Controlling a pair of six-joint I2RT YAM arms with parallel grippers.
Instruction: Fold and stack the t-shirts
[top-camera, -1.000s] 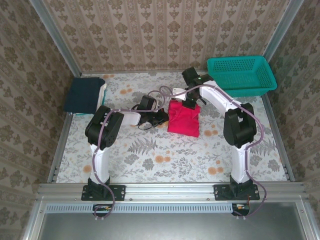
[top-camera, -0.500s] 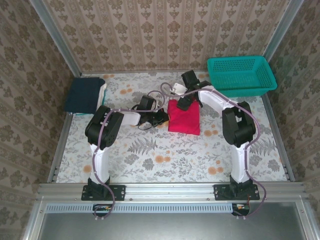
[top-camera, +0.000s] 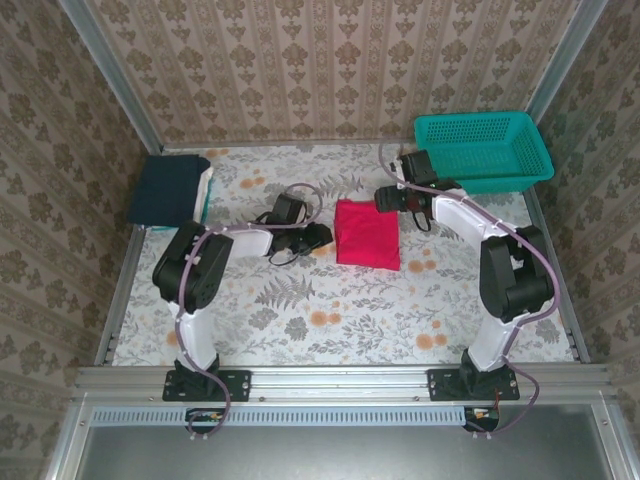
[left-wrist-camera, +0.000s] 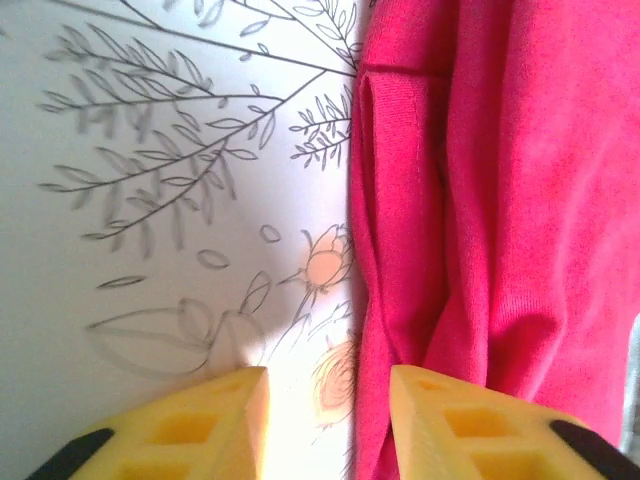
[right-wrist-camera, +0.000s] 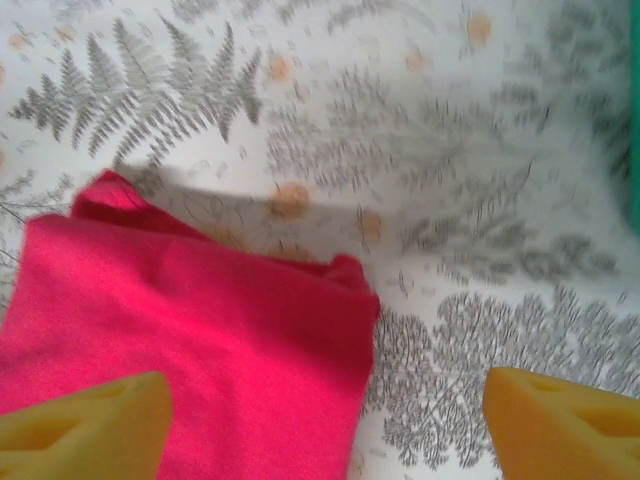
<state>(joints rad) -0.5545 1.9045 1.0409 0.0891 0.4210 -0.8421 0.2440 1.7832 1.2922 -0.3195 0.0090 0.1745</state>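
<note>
**One red tee lies folded between two open end effectors**

One plain bright red cloth t-shirt lies folded into a rough rectangle on the flower-printed table. It sits between the two end effectors and neither holds it.

The left end effector is low over the table at the shirt's left edge. Its two yellow fingers stand partly apart with nothing clamped between them. In the left wrist view the folded edge of the red shirt runs through the gap, with bare table on one side and red cloth on the other.

The right end effector is just beside the shirt's far right corner. Its fingers are spread wide and hold nothing. In the right wrist view that corner of the shirt lies below them, nearer the right-hand finger.

Well to the left of the left end effector, at the far left of the table, is one stack of folded shirts. A dark navy folded t-shirt lies on top, and a white edge and a teal edge show along the stack's right side.

One teal plastic mesh basket stands just beyond the right end effector, at the far right corner.
</note>
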